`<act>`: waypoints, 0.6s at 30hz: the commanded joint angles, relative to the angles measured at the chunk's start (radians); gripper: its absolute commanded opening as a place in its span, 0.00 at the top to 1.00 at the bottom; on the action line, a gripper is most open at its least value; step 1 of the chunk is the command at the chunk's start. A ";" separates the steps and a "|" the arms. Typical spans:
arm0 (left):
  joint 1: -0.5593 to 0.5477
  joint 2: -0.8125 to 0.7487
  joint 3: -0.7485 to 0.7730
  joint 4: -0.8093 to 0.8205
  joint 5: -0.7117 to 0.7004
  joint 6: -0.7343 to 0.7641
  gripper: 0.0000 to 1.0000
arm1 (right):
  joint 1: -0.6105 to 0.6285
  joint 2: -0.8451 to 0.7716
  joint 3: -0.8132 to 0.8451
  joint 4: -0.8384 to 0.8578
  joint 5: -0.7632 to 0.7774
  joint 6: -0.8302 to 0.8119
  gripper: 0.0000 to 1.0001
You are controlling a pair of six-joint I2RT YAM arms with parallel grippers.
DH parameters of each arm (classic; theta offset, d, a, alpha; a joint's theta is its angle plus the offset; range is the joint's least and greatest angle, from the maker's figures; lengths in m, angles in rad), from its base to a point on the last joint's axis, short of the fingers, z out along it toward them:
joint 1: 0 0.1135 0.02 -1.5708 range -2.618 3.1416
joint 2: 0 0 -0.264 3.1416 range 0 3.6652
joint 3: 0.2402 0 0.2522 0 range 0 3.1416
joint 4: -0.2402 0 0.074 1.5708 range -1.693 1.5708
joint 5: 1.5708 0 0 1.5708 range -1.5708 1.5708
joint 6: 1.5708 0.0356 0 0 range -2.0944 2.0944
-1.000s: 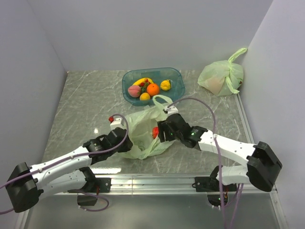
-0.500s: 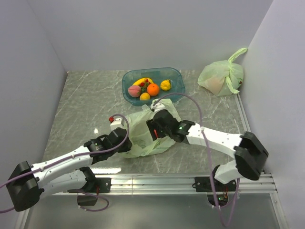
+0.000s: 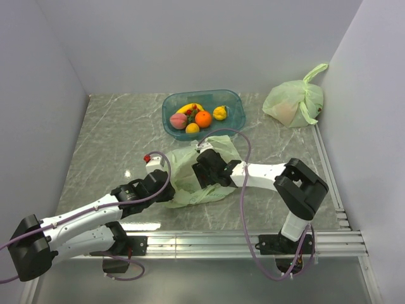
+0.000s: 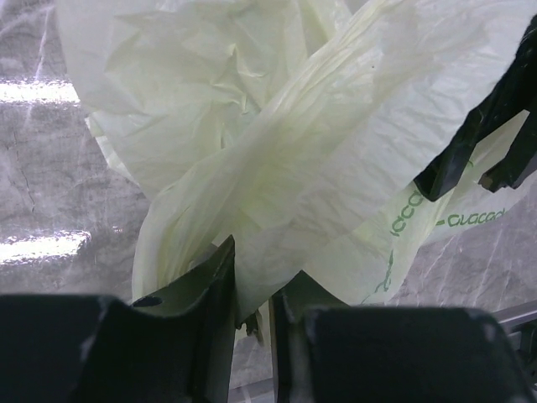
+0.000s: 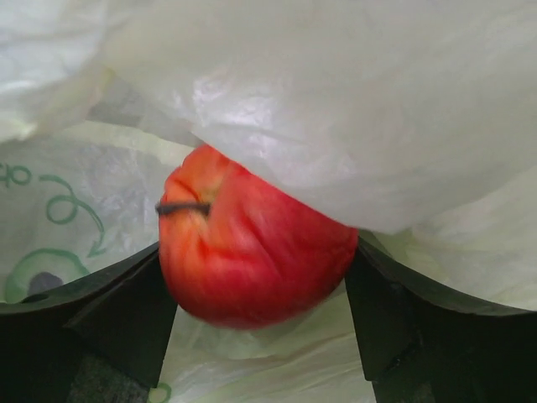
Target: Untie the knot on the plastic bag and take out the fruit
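- Your left hand (image 4: 252, 290) pinches the plastic bag (image 4: 277, 159). The film looks thin and slippery, so hold bunched folds.
- Your right hand (image 5: 256, 290) sits spread around the red apple (image 5: 252, 243). It's probably firm and smooth, so squeeze its middle.

Finding: I work in a robot test cell, not a home or shop. Bare pale walls (image 3: 190, 44) box in a grey marble-pattern table (image 3: 107, 139) on three sides. Along the lower edge of the frame, an aluminium rail (image 3: 202, 241) carries my arm bases (image 3: 278, 244), and purple cables (image 3: 242, 209) loop loose.
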 commanded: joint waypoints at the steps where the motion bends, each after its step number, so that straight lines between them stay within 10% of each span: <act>1: -0.005 -0.012 0.001 -0.003 -0.015 -0.017 0.76 | -0.005 -0.017 -0.009 0.096 0.019 -0.006 0.23; 6: -0.005 -0.009 0.000 -0.006 -0.022 -0.018 0.76 | -0.001 -0.110 -0.054 0.113 0.036 -0.017 0.45; 10: -0.005 -0.003 0.004 -0.017 -0.040 -0.024 0.76 | 0.004 -0.270 -0.085 0.107 -0.005 -0.043 0.82; 18: -0.004 0.020 0.023 -0.046 -0.066 -0.056 0.77 | -0.007 -0.498 -0.033 0.076 -0.203 -0.134 0.86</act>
